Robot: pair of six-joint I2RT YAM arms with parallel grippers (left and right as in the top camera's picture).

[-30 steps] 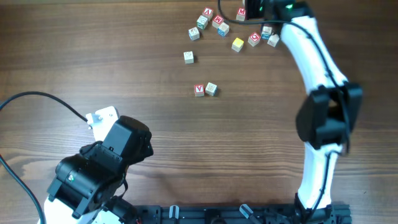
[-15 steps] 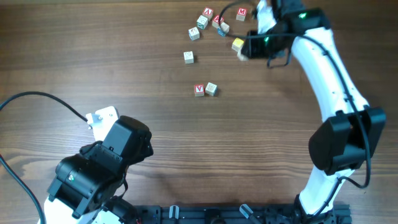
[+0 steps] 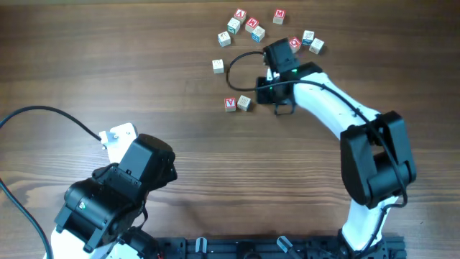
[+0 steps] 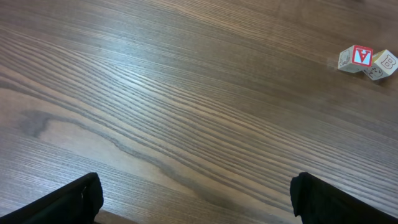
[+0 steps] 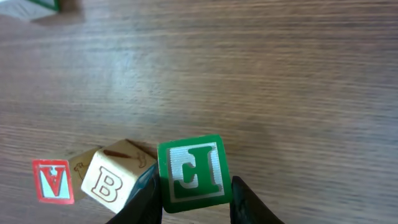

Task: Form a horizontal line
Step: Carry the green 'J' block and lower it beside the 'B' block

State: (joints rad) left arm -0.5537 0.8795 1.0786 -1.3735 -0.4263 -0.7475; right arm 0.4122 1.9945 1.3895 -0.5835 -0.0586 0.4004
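Here, right end effector [image 5: 191,194] clamped on green cube [image 5: 189,173], beside pale cube [image 5: 112,180], red cube [image 5: 53,182], aligned left-right.

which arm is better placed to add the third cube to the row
Right. The right tool grips the green cube just beside the pale cube next to the red cube. The left tool is open, empty and well away.
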